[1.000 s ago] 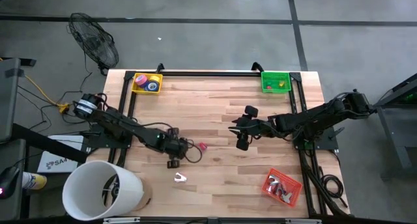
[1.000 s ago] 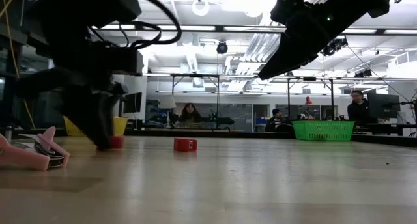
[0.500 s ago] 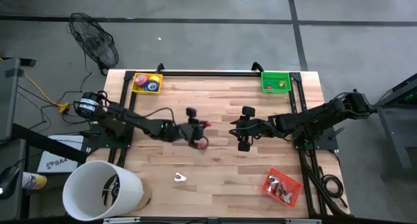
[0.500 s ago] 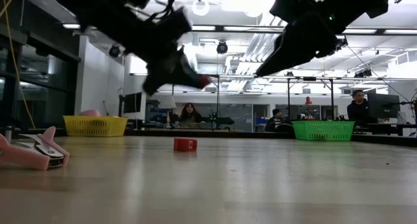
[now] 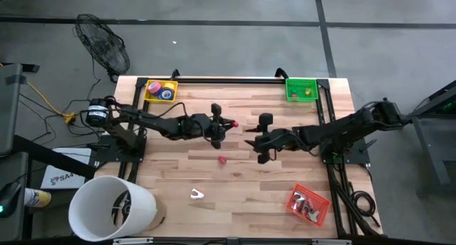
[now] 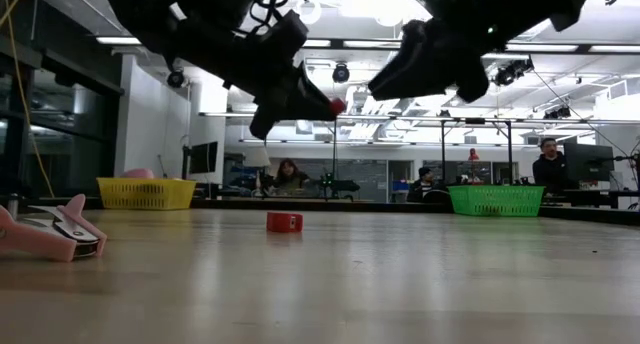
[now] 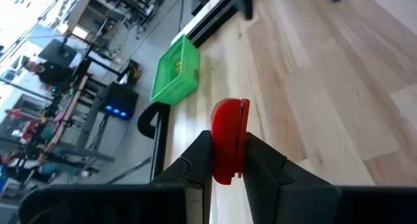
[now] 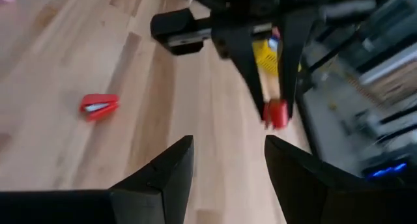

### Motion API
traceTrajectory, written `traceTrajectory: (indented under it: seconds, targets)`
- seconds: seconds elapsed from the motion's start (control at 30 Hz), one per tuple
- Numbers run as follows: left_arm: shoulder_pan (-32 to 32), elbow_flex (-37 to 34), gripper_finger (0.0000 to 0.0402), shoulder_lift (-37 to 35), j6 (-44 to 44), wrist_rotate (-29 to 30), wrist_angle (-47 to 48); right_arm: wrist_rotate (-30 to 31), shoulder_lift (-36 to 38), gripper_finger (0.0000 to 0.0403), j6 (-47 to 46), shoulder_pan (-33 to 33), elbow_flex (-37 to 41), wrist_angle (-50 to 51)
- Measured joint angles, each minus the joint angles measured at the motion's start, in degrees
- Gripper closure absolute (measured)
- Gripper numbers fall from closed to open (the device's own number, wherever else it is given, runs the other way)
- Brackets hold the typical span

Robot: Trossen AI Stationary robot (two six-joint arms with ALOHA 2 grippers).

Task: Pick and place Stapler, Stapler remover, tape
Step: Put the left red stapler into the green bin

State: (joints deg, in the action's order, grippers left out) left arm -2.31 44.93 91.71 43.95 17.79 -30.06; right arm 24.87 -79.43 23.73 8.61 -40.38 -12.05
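Observation:
My left gripper hangs above the table's middle, shut on a small red rounded object with a seam along it. My right gripper faces it from the right at a short gap, open and with nothing in it. A second small red piece lies flat on the wood below them. A pink stapler remover lies nearer the front edge. My left gripper pinches the red object by its two broad sides between its two fingers. The fingers run nearly level, pointing toward the table's right. The object's rounded end sticks out past the fingertips. It hangs clear of the table.
A yellow bin holding tape rolls stands at the far left and a green bin at the far right. An orange tray sits near the right front. A white bucket stands off the left front corner. People sit in the room behind.
My left gripper has risen from the table with the red object and swung toward the far edge and the right, rolling and tipping up to nearly level; the object is now lifted clear. My right gripper has rolled about its own line, staying almost in place.

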Motion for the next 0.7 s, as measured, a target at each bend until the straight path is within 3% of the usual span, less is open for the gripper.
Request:
traceTrajectory:
  seconds: [0.27,0.43,0.7]
  targets:
    - [0.0,0.0,0.0346,0.1,2.5,-0.5,0.2,6.8,-8.9,0.0222,10.6,-0.5,0.0,-14.2]
    - [0.0,0.0,0.0346,0.1,2.8,-0.8,1.0,6.6,-12.6,0.0222,12.5,-1.5,0.0,-21.6]
    - [0.0,0.0,0.0346,0.1,2.8,-0.8,1.7,6.7,-15.1,0.0222,12.3,-3.7,0.0,-23.0]
